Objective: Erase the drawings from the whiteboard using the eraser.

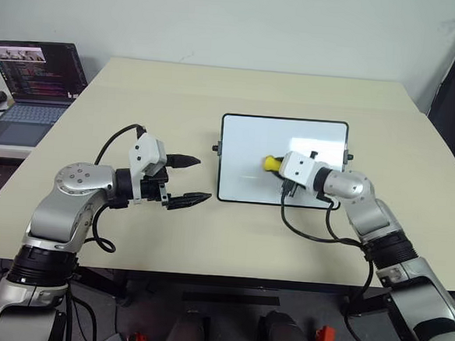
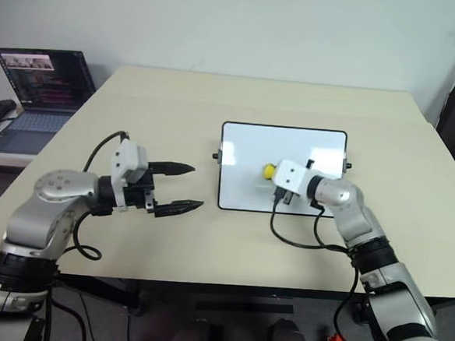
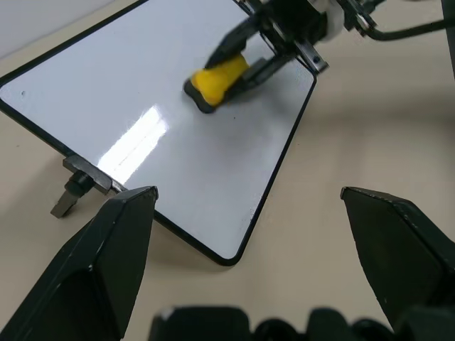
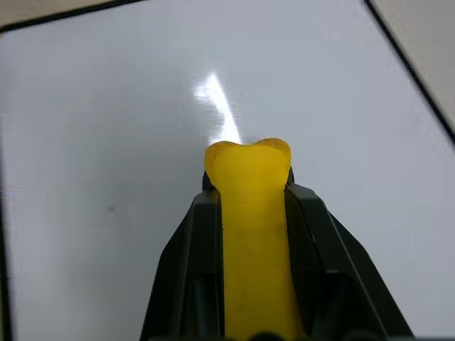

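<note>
We see our right gripper (image 4: 252, 213) clamped on the small yellow eraser block (image 1: 272, 163), over the glossy white black-framed whiteboard (image 1: 245, 140); our left gripper (image 1: 189, 179) hangs open, empty, left of it

The whiteboard (image 1: 284, 143) lies mid-table (image 1: 217, 92), the eraser (image 1: 272, 163) on it, a laptop (image 1: 32, 79) far left.

The right gripper (image 2: 275, 172) holds the eraser (image 2: 269, 170) over the whiteboard (image 2: 242, 183).

Bright, even room light; a white glare streak crosses the glossy whiteboard (image 4: 220, 106), and soft shadows fall on the table (image 1: 246, 242).
</note>
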### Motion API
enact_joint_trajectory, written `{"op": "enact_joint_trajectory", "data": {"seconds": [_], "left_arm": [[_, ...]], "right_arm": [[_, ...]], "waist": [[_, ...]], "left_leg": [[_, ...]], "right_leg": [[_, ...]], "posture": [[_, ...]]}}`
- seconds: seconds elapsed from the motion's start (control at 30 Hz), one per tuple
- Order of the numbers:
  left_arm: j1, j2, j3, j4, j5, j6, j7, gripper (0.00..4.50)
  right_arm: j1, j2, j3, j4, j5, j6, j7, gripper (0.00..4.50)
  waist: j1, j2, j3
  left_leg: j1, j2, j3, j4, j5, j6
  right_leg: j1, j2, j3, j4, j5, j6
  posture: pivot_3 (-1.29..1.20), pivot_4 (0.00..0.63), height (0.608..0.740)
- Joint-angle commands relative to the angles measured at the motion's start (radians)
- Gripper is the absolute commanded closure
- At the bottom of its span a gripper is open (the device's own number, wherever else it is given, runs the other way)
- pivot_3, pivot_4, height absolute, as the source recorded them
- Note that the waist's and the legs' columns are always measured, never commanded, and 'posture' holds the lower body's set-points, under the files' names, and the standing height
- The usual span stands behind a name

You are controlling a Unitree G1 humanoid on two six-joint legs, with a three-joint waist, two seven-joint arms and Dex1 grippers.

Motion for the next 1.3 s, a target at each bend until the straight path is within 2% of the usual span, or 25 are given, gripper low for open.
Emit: {"op": "enact_joint_trajectory", "data": {"seconds": [0.03,0.33,0.53,0.67,0.73,0.8,0.93,1.03,1.1,1.3], "left_arm": [[-0.040,0.004,0.006,0.004,0.004,-0.019,-0.009,0.00],[-0.034,-0.003,0.000,0.003,0.003,-0.020,-0.019,0.00],[-0.043,-0.011,-0.008,0.007,0.002,-0.019,-0.026,0.00],[-0.065,-0.050,0.003,-0.034,-0.060,0.016,-0.021,0.00],[-0.075,-0.084,0.001,-0.093,-0.119,0.059,-0.010,0.00],[-0.091,-0.117,-0.032,-0.135,-0.135,0.078,-0.008,0.00],[-0.124,-0.200,-0.108,-0.168,-0.128,0.089,0.007,0.00],[-0.140,-0.254,-0.162,-0.150,-0.096,0.074,0.014,0.00],[-0.139,-0.278,-0.185,-0.140,-0.087,0.064,0.012,0.00],[-0.135,-0.318,-0.213,-0.116,-0.071,0.045,-0.002,0.00]], "right_arm": [[0.013,-0.018,-0.007,0.056,-0.031,0.019,-0.003,3.67],[0.206,-0.035,0.050,-0.188,0.036,0.138,0.215,3.67],[0.209,-0.032,-0.002,-0.227,0.037,0.165,0.169,3.67],[0.142,-0.018,-0.359,-0.474,0.407,0.451,0.146,3.67],[0.105,-0.048,-0.561,-0.513,0.553,0.556,0.090,3.67],[0.098,-0.108,-0.719,-0.482,0.595,0.593,0.032,3.67],[0.190,-0.257,-0.825,-0.352,0.501,0.621,-0.072,3.67],[0.273,-0.324,-0.836,-0.250,0.468,0.702,-0.124,3.67],[0.304,-0.326,-0.833,-0.179,0.475,0.741,-0.131,3.67],[0.357,-0.339,-0.778,-0.061,0.473,0.698,-0.079,3.67]], "waist": [[0.000,0.000,0.000],[0.000,-0.001,0.000],[-0.002,-0.001,0.000],[0.004,0.001,0.010],[0.011,0.001,0.010],[0.021,0.000,0.010],[0.043,0.000,0.009],[0.040,0.000,0.009],[0.027,0.000,0.009],[-0.002,0.004,0.009]], "left_leg": [[0.000,0.000,0.000,0.000,0.000,0.000],[-0.001,0.000,0.000,-0.002,0.000,0.000],[-0.001,0.001,0.000,-0.003,0.000,0.000],[-0.005,0.000,-0.001,-0.002,0.000,0.000],[-0.014,0.000,-0.003,0.000,0.000,0.000],[-0.024,-0.001,-0.005,0.000,0.000,0.000],[-0.026,-0.001,-0.006,-0.004,-0.002,-0.002],[-0.030,-0.002,-0.004,-0.004,-0.003,-0.002],[-0.030,-0.002,-0.001,-0.004,-0.003,-0.001],[-0.024,-0.002,0.002,-0.004,-0.003,-0.001]], "right_leg": [[0.000,0.000,0.000,0.000,0.000,0.000],[0.000,0.000,-0.001,-0.002,0.000,0.001],[-0.001,0.000,-0.001,-0.003,-0.001,0.000],[-0.002,0.000,-0.001,-0.003,0.000,0.001],[-0.009,0.000,-0.002,-0.003,0.004,0.008],[-0.018,-0.001,-0.004,-0.003,0.008,0.004],[-0.017,-0.002,-0.008,-0.013,0.007,0.003],[-0.018,-0.003,-0.006,-0.017,0.007,0.005],[-0.020,-0.003,-0.003,-0.016,0.007,0.005],[-0.018,-0.001,0.000,-0.012,0.006,0.006]], "posture": [[0.00,0.150,0.740],[0.00,0.150,0.740],[0.00,0.150,0.740],[0.00,0.150,0.740],[0.00,0.150,0.740],[0.00,0.150,0.740],[0.00,0.150,0.740],[0.00,0.150,0.740],[0.00,0.150,0.740],[0.00,0.150,0.740]]}}
